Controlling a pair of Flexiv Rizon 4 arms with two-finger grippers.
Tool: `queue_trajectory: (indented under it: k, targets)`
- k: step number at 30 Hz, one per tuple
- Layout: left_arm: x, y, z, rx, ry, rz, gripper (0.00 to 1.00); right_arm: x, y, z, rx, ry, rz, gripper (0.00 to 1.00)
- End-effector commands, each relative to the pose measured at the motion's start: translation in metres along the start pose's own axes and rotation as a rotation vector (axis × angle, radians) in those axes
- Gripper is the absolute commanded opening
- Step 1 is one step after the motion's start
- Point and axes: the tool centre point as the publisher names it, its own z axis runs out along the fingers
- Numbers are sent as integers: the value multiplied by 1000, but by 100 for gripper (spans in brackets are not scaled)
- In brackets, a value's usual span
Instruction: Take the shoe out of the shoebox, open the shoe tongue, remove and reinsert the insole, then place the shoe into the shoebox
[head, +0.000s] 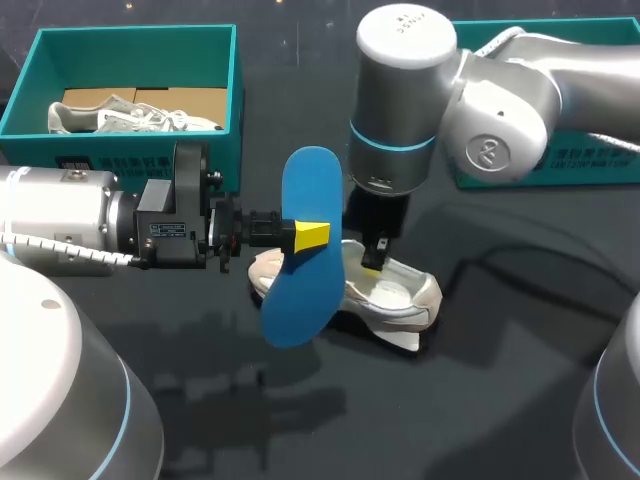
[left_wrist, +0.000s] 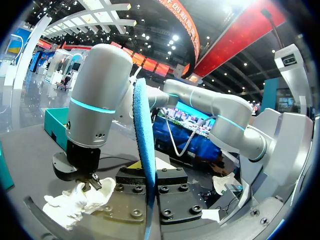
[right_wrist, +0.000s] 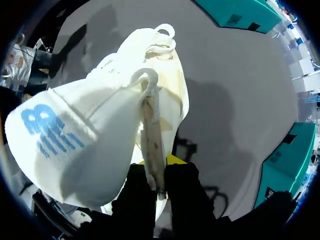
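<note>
From above: the left gripper (head: 305, 235) is clamped on the flat blue foam insole (head: 305, 185), holding it on edge and clear of the dark tabletop (head: 480, 380), over the toe end of the white lace-up sports shoe (head: 400, 295). The right gripper (head: 375, 262) points straight down into the shoe's mouth. The open teal cardboard shoebox (head: 130, 35) sits well apart at the far left, with a second pale shoe (head: 130, 118) inside; another teal box (head: 560, 165) lies behind the right arm. The insole appears to be out, so reinsertion looks like the step in hand. The next move calls for tipping the insole toe-first into the opening while the tongue is held back.

From the left wrist: the insole (left_wrist: 142, 150) stands edge-on between the left gripper's (left_wrist: 150, 190) two dark fingers, both pressing it. The shoe (left_wrist: 75, 205) lies ahead and to one side, under the right gripper (left_wrist: 89, 184).

From the right wrist: the right gripper (right_wrist: 155, 185) is nearly closed, pinching what looks like the shoe's white padded tongue (right_wrist: 152, 145) by a thin edge. The rest of the shoe (right_wrist: 165, 65) hangs ahead of the fingers, above the tabletop (right_wrist: 235, 100).
</note>
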Motion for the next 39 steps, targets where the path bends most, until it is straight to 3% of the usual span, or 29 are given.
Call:
queue_trajectory:
  k: [1, 2, 14, 22, 25, 35, 39]
  targets:
    - [-1, 1, 3, 3, -1, 0, 0, 13, -16, -15, -94, -4, 168, 0]
    - [-1, 1, 3, 3, -1, 0, 0, 20, -16, -19, -98, -7, 190, 0]
    - [-1, 1, 3, 3, -1, 0, 0, 20, -16, -19, -98, -7, 190, 0]
    - [-1, 1, 3, 3, -1, 0, 0, 30, 2, -16, -111, 0, 611, 0]
    - [-1, 1, 3, 3, -1, 0, 0, 39, 6, -16, -149, 73, 805, 0]
    - [-1, 1, 3, 3, -1, 0, 0, 39, 6, -16, -149, 73, 805, 0]
    - [-1, 1, 3, 3, -1, 0, 0, 37, 11, -12, -178, 91, 905, 0]
